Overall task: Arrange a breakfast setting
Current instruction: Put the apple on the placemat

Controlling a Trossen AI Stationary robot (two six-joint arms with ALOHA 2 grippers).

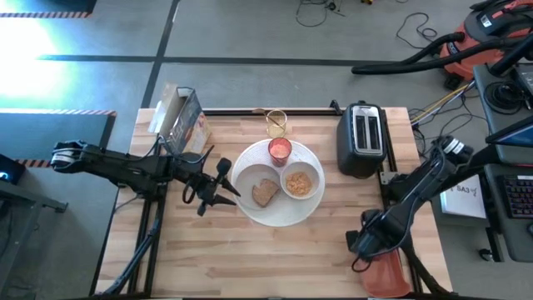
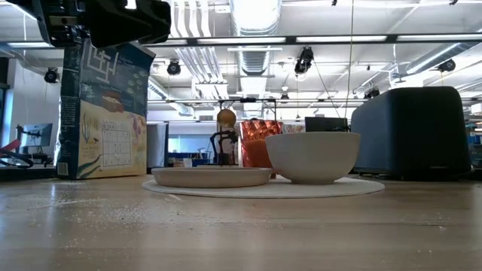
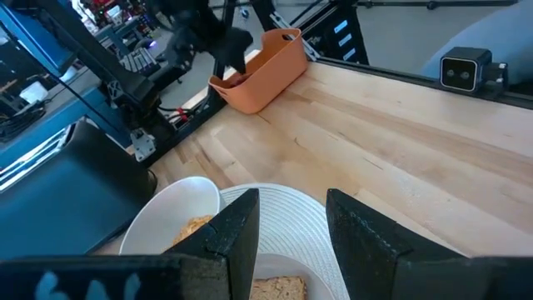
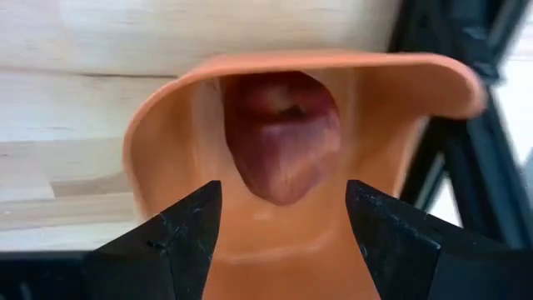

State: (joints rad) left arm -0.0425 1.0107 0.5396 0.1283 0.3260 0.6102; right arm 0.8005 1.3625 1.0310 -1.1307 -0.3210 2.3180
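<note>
Butcher-block wooden table (image 1: 250, 258) held the large round white placemat (image 1: 258, 167) at centre, with the brown toast slice (image 1: 265, 192), small white bowl (image 1: 299, 183) and small red cup (image 1: 280, 151) on it; the clear glass (image 1: 276, 123) stood just beyond the placemat. Small red fruit (image 4: 281, 137) lay inside the orange plastic bin (image 4: 333, 225) at the table's right near edge. Right gripper (image 4: 283, 221) hovered over the bin, jaws spread wide either side of the fruit, holding nothing. Left gripper (image 3: 287, 237) waited part-open and empty at the placemat's left edge. Fruit looked light, smooth, roundish, likely slippery and bruisable: grip across its widest middle, gently.
</note>
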